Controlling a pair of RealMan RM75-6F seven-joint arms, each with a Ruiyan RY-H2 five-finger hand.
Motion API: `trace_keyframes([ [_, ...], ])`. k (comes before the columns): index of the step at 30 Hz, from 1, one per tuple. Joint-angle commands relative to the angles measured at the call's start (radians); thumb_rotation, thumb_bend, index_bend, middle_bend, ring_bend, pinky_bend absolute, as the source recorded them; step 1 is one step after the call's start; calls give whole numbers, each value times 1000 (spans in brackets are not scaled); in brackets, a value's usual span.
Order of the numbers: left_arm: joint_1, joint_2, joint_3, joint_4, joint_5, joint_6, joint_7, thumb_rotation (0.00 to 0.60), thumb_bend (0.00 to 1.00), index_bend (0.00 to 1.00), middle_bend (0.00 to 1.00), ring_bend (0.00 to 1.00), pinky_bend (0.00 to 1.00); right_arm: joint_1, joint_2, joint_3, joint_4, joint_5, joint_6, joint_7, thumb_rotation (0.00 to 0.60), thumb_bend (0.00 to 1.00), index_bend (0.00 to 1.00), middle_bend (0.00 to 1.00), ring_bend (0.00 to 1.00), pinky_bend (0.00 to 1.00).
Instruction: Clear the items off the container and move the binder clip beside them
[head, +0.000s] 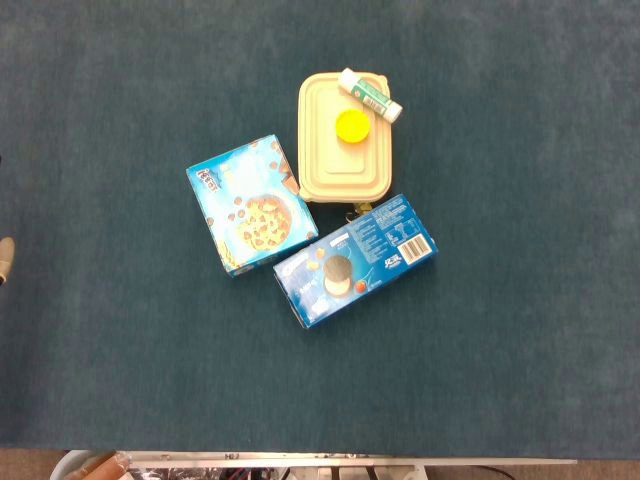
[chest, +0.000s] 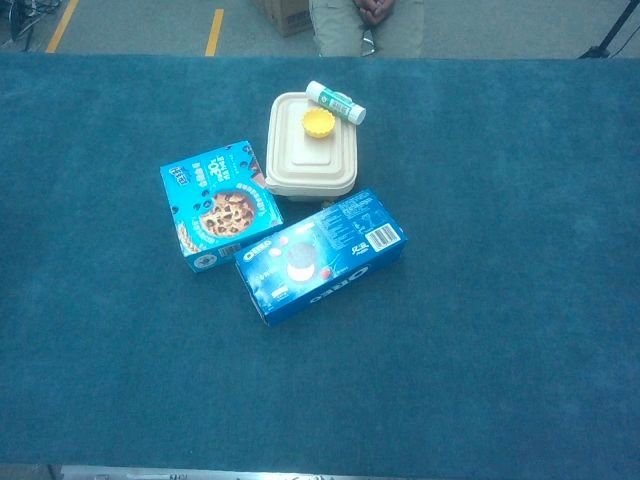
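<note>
A cream lidded container (head: 340, 150) (chest: 305, 160) sits at the middle back of the blue table. On its lid rests a small yellow round item (head: 353, 126) (chest: 318, 121). A white and green tube (head: 370, 94) (chest: 336, 101) lies across the lid's far right corner. A small dark and gold piece (head: 355, 208) (chest: 326, 203), perhaps the binder clip, peeks out between the container and the Oreo box; most of it is hidden. Only a fingertip of the left hand shows, at the head view's left edge.
A blue cookie box (head: 250, 205) (chest: 218, 205) lies left of the container, touching it. An Oreo box (head: 355, 260) (chest: 320, 255) lies in front of it. The left hand's beige fingertip shows at the left edge. A person (chest: 365, 20) sits beyond the table.
</note>
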Motion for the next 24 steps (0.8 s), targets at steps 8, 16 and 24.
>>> trace_keyframes([
  [8,12,18,9,-28,2,11,15,600,393,177,143,97,47,66,2,19,-29,-68,-103,36,600,0,344,394,343,558],
  [16,26,28,15,-39,8,31,21,600,392,178,143,97,47,269,-5,146,-47,22,-339,28,600,0,343,369,270,388],
  [24,50,38,18,-38,-7,53,15,600,392,180,143,97,47,515,-170,252,67,292,-589,-133,600,0,343,196,23,6],
])
